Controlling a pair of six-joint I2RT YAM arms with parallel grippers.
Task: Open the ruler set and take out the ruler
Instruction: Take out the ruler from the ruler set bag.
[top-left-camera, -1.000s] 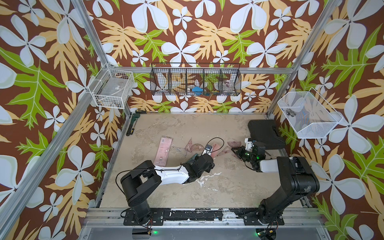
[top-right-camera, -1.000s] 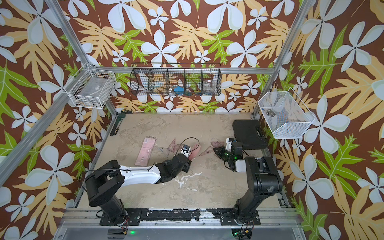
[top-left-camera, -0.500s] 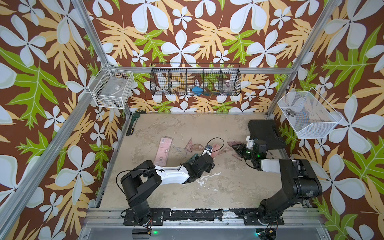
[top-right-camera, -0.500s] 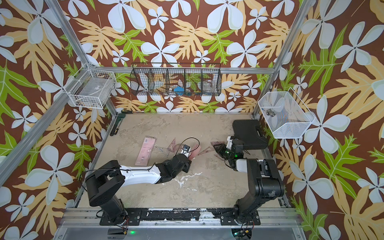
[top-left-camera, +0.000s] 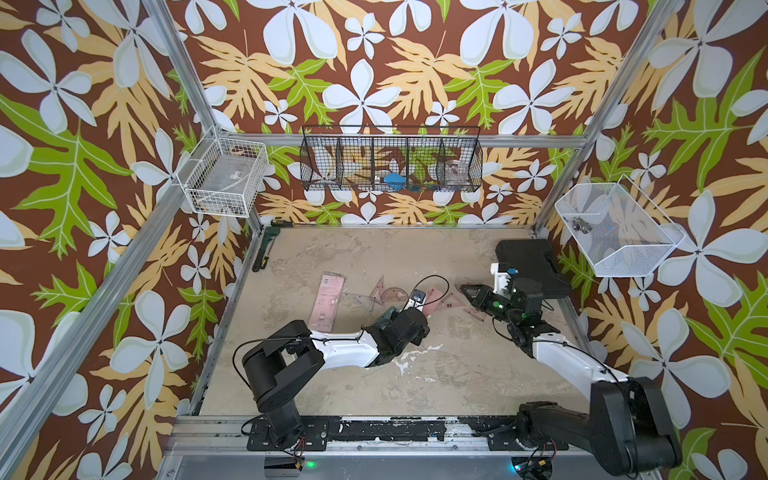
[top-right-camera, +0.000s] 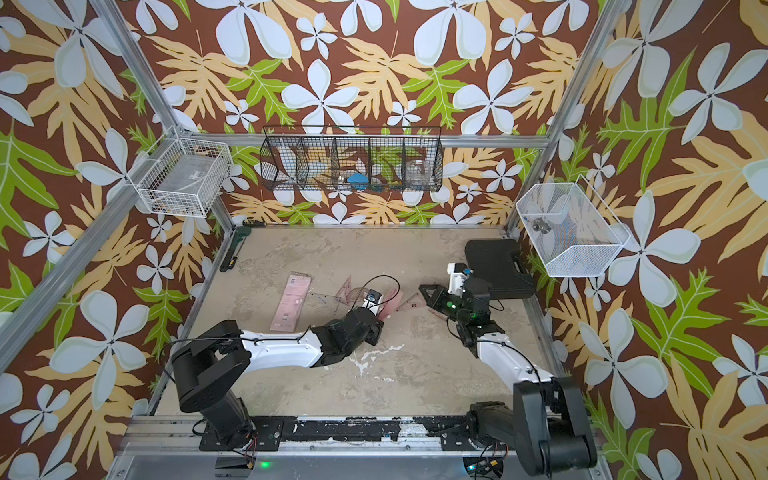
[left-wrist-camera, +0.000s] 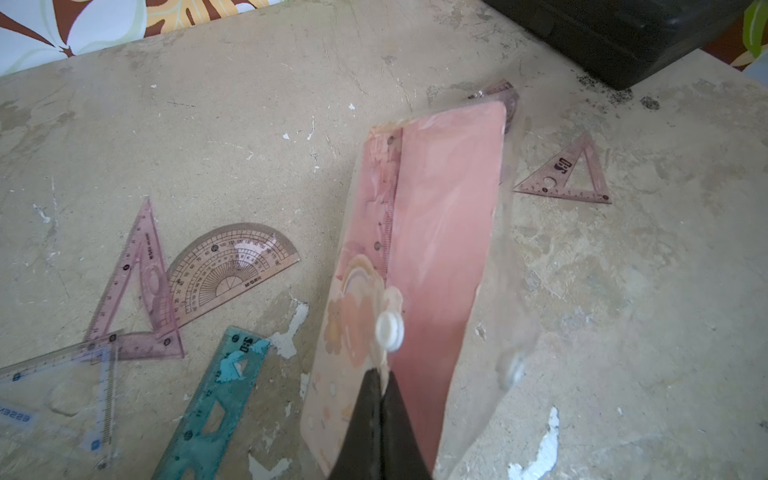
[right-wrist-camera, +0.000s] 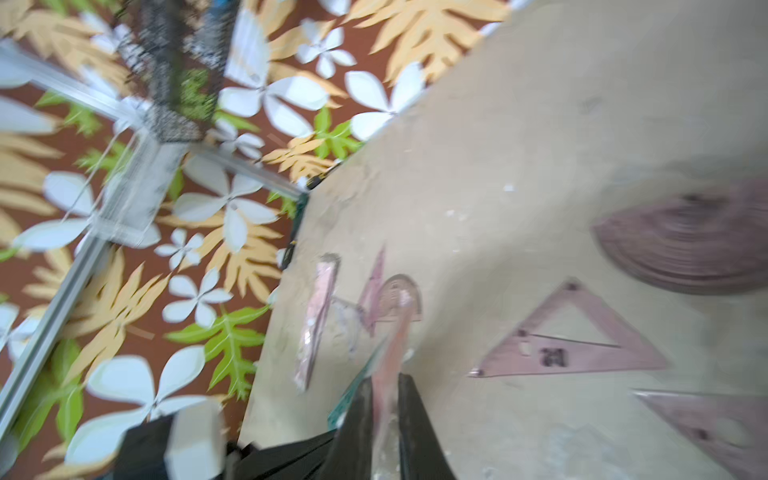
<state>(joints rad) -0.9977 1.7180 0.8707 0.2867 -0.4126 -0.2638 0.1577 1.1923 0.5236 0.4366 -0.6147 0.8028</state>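
Left claw pinching ruler set (pink, edge-gripped); right claw closed.

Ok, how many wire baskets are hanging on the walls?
3: a white grid basket on the left wall, a black divided basket on the back wall, a white mesh basket on the right wall. None appears hidden.

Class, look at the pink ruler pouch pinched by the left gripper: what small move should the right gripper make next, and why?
Probably open the right gripper and ease it toward the pouch. The left gripper pinches it beside the white snap, the ruler lies inside, and the right gripper is shut, short of it.
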